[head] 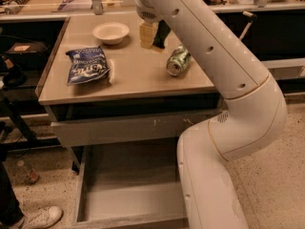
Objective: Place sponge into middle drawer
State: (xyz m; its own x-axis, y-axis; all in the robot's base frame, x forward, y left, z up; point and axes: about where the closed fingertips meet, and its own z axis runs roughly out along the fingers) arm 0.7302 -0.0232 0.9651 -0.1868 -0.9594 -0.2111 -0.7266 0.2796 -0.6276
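Observation:
My gripper hangs under the white arm over the back middle of the table top. It is shut on the sponge, which hangs upright well above the wood, dark green. One tan finger shows plainly to the left of the sponge. The middle drawer stands pulled out below the table at the lower left, its grey floor bare. The arm's lower link covers the drawer's right side.
On the table top lie a white bowl, a blue chip bag and a crushed green can. A grey scratched drawer front sits above the open drawer. A person's shoe is at the lower left.

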